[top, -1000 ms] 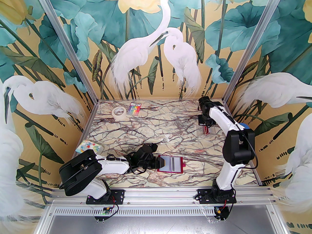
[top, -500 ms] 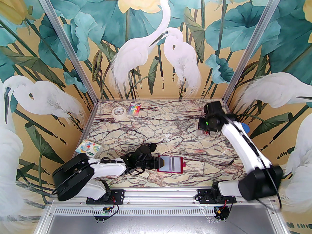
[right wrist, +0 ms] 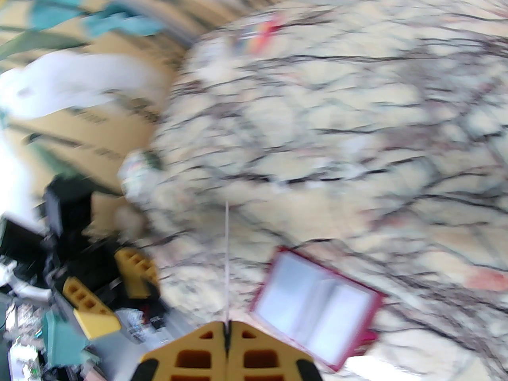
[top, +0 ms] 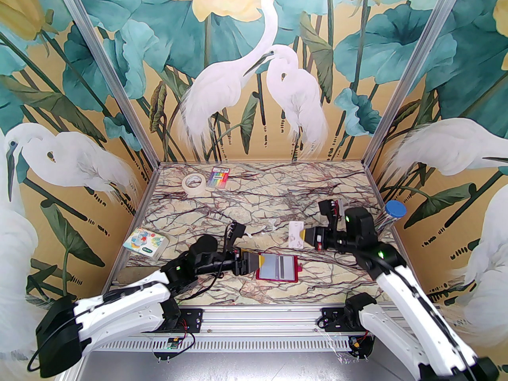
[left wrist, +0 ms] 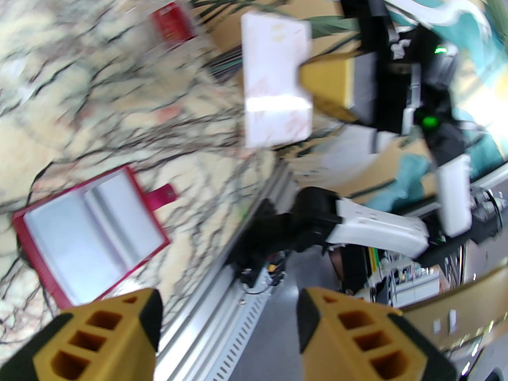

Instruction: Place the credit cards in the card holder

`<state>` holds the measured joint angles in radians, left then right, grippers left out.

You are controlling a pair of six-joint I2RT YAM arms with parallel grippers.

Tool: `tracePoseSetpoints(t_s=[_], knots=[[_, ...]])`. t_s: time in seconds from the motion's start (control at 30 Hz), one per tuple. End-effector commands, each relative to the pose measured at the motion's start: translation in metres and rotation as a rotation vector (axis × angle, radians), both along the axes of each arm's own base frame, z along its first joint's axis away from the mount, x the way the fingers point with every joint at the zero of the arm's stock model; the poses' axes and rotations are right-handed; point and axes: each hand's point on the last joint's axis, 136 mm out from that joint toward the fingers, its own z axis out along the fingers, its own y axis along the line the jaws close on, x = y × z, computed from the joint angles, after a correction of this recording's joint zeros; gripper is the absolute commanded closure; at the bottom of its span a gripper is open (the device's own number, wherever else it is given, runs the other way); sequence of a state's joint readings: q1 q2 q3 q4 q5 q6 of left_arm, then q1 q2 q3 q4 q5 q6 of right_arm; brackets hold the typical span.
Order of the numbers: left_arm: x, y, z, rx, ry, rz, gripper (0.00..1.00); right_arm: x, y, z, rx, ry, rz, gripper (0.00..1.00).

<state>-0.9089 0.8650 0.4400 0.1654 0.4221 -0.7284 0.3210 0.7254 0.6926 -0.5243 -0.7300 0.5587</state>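
Observation:
The card holder [top: 278, 268] is a dark red wallet lying open on the marble near the front, its pale inner pockets facing up; it also appears as the wallet [left wrist: 91, 228] and the wallet [right wrist: 317, 316]. My left gripper [top: 254, 263] sits at its left edge, open [left wrist: 230, 331] with nothing between the yellow fingers. My right gripper [top: 304, 235] hovers behind and right of the wallet, shut on a pale grey-lilac credit card [top: 295, 234]. That card [left wrist: 276, 77] faces the left wrist camera and is a thin edge-on line [right wrist: 227, 260] above the shut right gripper [right wrist: 228, 331].
A clear plastic case [top: 336, 208] with a red card [left wrist: 172, 24] stands behind my right arm. A tape roll [top: 194, 183] and rainbow-striped packet [top: 220, 177] lie at the back left. A colourful box [top: 143, 241] sits left, a blue-lidded tube [top: 395, 210] by the right wall.
My right arm swung from the clear case at the far right toward the table's middle, carrying the pale card. My left arm stretched out low; its gripper stayed by the wallet's left edge.

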Motion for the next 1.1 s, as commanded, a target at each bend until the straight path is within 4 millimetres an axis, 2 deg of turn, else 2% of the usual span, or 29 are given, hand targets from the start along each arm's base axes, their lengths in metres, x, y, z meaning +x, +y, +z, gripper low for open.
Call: tracePoseSetpoints(t_s=[0.0,0.23,0.47,0.63,1.07], knots=[[-0.014,0.002,0.023,-0.059,-0.084,-0.078,0.35,-0.026,0.018,0.028,0.136,-0.068,0.135,1.00],[-0.026,-0.002,0.060,-0.152,-0.188,-0.161,0.35,-0.058,0.036,0.050,0.239,-0.126,0.264,1.00],[-0.029,-0.012,0.078,-0.196,-0.207,-0.216,0.39,-0.069,0.053,0.055,0.257,-0.133,0.311,1.00],[-0.028,-0.015,0.086,-0.214,-0.225,-0.224,0.50,-0.069,0.059,0.053,0.259,-0.134,0.312,1.00],[-0.028,-0.020,0.084,-0.217,-0.207,-0.232,0.77,-0.069,0.071,0.046,0.274,-0.113,0.316,1.00]])
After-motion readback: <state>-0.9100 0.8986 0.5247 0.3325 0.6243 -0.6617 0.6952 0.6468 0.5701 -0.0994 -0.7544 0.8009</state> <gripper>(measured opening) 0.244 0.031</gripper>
